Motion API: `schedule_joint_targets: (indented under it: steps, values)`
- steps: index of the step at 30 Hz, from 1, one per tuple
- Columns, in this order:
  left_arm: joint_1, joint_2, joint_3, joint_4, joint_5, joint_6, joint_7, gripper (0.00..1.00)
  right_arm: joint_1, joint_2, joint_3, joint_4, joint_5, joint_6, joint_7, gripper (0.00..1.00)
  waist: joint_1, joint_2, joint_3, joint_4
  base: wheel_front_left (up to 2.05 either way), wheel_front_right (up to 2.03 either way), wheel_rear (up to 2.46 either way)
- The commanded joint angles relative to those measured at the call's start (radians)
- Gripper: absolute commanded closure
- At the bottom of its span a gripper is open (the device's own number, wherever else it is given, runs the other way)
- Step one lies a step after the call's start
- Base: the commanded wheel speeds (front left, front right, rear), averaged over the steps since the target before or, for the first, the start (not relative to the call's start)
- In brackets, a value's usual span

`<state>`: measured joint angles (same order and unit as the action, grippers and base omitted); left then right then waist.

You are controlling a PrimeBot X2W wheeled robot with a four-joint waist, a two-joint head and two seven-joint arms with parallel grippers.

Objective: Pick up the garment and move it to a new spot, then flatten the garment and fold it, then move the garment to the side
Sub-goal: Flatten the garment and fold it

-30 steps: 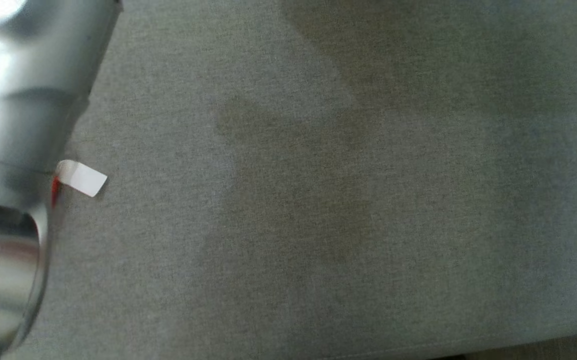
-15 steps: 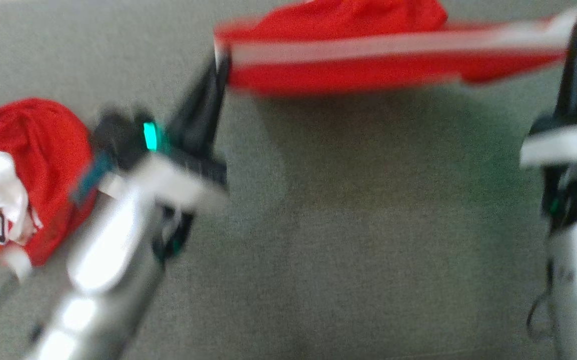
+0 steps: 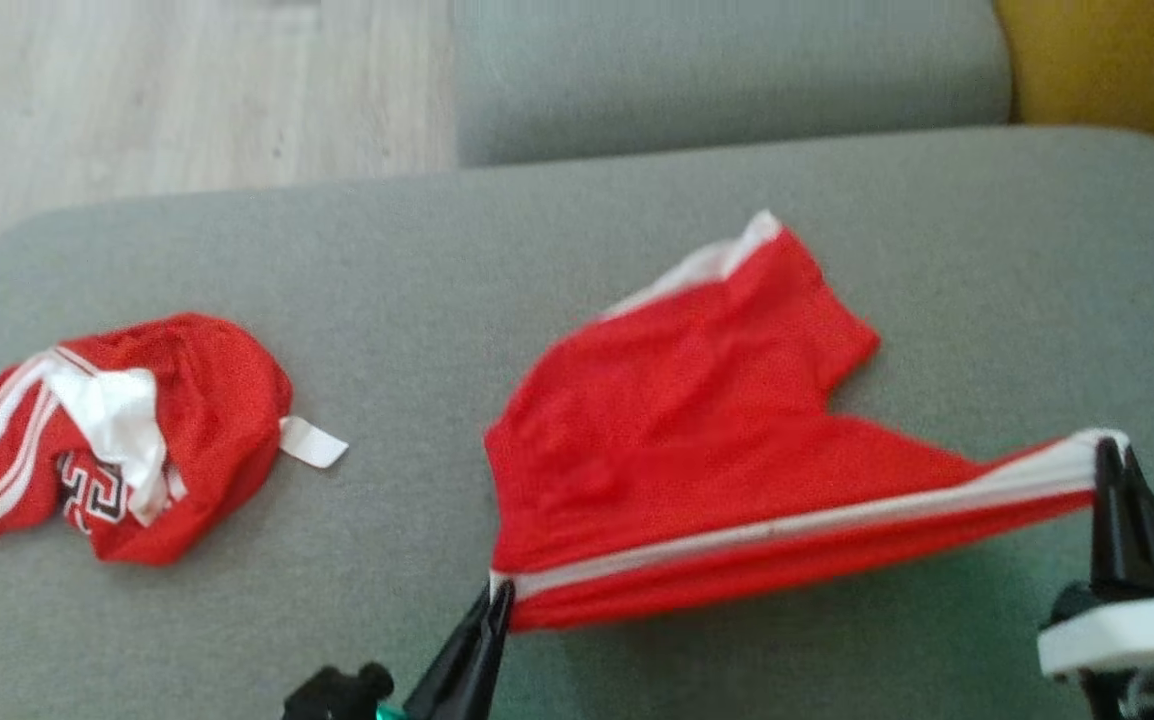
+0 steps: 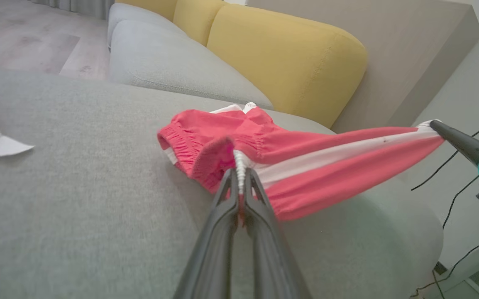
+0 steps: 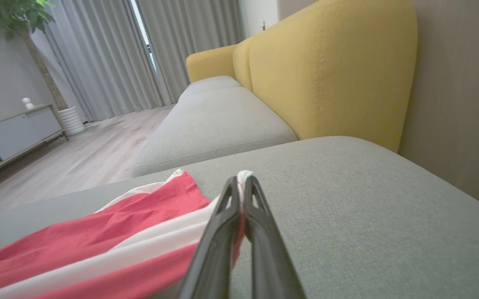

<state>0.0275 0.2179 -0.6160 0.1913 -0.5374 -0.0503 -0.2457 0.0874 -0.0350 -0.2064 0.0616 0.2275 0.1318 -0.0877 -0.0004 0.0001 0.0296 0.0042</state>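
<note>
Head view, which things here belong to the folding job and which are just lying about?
In the job: red shorts, left pincer, right pincer, grey sofa seat.
Lying about: crumpled red garment, yellow backrest, wooden floor.

The head camera looks down from above onto the grey cushion [image 3: 237, 620], fairly close. The left wrist camera rides low behind the left claw [image 4: 239, 172], facing the yellow backrest [image 4: 289, 62]; the right one sights along the right claw [image 5: 243, 181] toward the curtains [image 5: 111, 54]. All three share the red shorts [image 3: 697, 430].
</note>
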Motion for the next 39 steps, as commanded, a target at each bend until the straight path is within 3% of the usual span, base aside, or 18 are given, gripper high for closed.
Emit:
schedule_joint_targets:
  steps: [1, 5, 10, 17, 30, 31, 32, 33, 35, 39]
  values:
    - [-0.007, 0.018, 0.050, -0.042, -0.018, 0.025, 0.001, 1.00, -0.009, -0.020, -0.020, -0.072, -0.004, -0.001, 0.008, 1.00, 0.0004, -0.0001, -0.037, 0.026, 0.00, 0.00, 0.00]
    - [0.019, -0.009, 0.065, -0.095, -0.070, 0.044, 0.021, 1.00, 0.014, -0.016, -0.035, -0.122, -0.016, -0.001, 0.038, 1.00, 0.0004, -0.0001, -0.032, 0.045, 0.00, 0.00, 0.00]
    - [-0.042, -0.065, 0.098, -0.105, -0.153, 0.039, 0.055, 1.00, -0.071, -0.016, -0.047, -0.093, -0.044, -0.001, 0.052, 1.00, 0.0004, -0.0001, 0.023, 0.075, 0.00, 0.00, 0.00]
    - [-0.235, -0.129, 0.116, 0.027, -0.246, 0.001, 0.121, 1.00, -0.341, -0.017, -0.037, 0.095, -0.137, -0.001, 0.035, 1.00, 0.0004, -0.0001, 0.146, 0.123, 0.00, 0.00, 0.00]
    - [-0.463, -0.165, 0.107, 0.271, -0.326, 0.044, 0.157, 1.00, -0.700, -0.054, 0.061, 0.486, -0.206, -0.001, -0.035, 1.00, 0.0004, -0.0001, 0.290, 0.152, 0.00, 0.00, 0.00]
    - [-0.473, -0.165, 0.103, 0.283, -0.331, 0.042, 0.153, 0.96, -0.721, -0.054, 0.067, 0.515, -0.208, -0.001, -0.048, 1.00, 0.0004, -0.0001, 0.295, 0.151, 0.00, 0.00, 0.00]
    - [-0.481, -0.166, 0.098, 0.295, -0.336, 0.039, 0.147, 0.67, -0.739, -0.055, 0.078, 0.544, -0.210, -0.001, -0.063, 0.71, 0.0004, -0.0001, 0.298, 0.151, 0.00, 0.00, 0.00]
    - [-0.488, -0.166, 0.092, 0.306, -0.338, 0.037, 0.140, 0.36, -0.755, -0.055, 0.092, 0.573, -0.207, -0.001, -0.076, 0.00, 0.0004, -0.0001, 0.300, 0.150, 0.00, 0.00, 0.00]
    - [-0.499, -0.167, 0.080, 0.325, -0.335, 0.031, 0.120, 0.00, -0.780, -0.053, 0.129, 0.615, -0.190, -0.001, -0.111, 0.00, 0.0004, -0.0001, 0.299, 0.146, 0.00, 0.00, 0.00]
    - [-0.503, -0.167, 0.056, 0.351, -0.296, 0.039, 0.052, 0.00, -0.770, -0.055, 0.192, 0.664, -0.119, -0.001, -0.143, 0.00, 0.0004, -0.0001, 0.279, 0.132, 0.00, 0.00, 0.00]
